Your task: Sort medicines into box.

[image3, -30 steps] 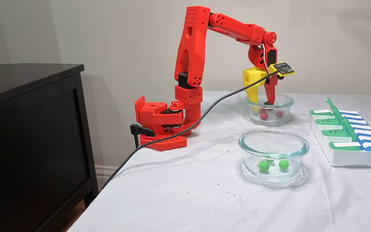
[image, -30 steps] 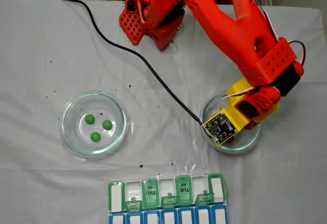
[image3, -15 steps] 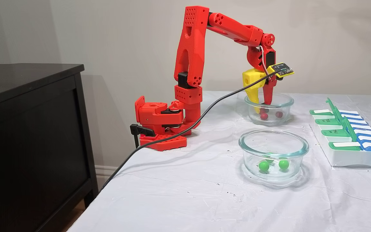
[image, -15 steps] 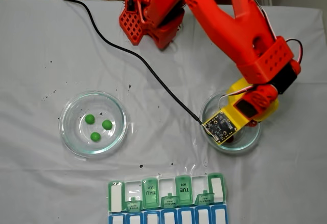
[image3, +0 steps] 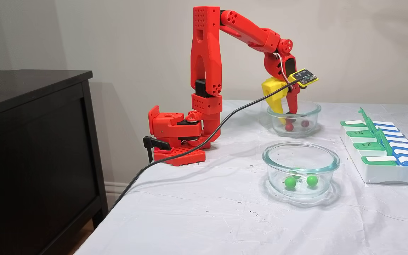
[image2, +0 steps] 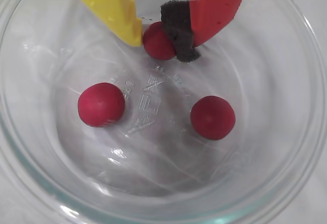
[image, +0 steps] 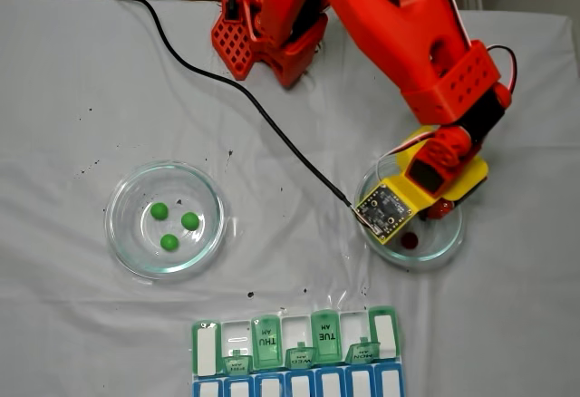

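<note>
Gripper (image2: 159,39) lowered into far glass dish (image3: 310,110), yellow finger (image2: 115,4) and red finger (image2: 219,4) with dark foam pad clenched on one dark red ball (image2: 157,41), contact visible on both sides in wrist view. Ball round, matte, deep crimson, partly covered by the pad. Two further red balls resting on dish floor: one (image2: 101,104) lower left, one (image2: 213,117) lower right, well apart from each other. Three bright green balls (image: 172,225) lying close together in second glass dish (image: 122,225), glossy, uniform in size. Pill organiser (image: 297,356) at near table edge in overhead-style fixed view: green translucent lids marked THU, TUE shut, blue-lidded row alongside. White cloth (image: 72,98) with scattered dark specks.
</note>
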Robot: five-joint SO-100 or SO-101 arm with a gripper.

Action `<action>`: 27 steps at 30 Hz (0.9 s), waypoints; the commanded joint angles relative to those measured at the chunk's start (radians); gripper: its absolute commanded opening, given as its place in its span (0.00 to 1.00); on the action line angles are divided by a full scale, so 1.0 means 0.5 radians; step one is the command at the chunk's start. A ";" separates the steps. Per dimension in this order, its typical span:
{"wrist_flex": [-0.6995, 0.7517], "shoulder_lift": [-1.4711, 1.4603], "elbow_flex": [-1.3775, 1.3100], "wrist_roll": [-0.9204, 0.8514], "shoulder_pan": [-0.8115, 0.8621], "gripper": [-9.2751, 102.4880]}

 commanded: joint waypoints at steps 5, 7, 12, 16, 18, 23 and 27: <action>-0.046 0.132 0.021 -0.037 -0.055 0.08; -0.046 0.169 0.058 -0.034 -0.064 0.08; -0.092 0.193 0.107 -0.034 -0.067 0.08; -0.089 0.187 0.101 -0.031 -0.064 0.08; -0.092 0.227 0.135 -0.028 -0.077 0.08; -0.074 0.301 0.147 -0.034 -0.061 0.08; -0.080 0.347 0.202 -0.043 -0.058 0.08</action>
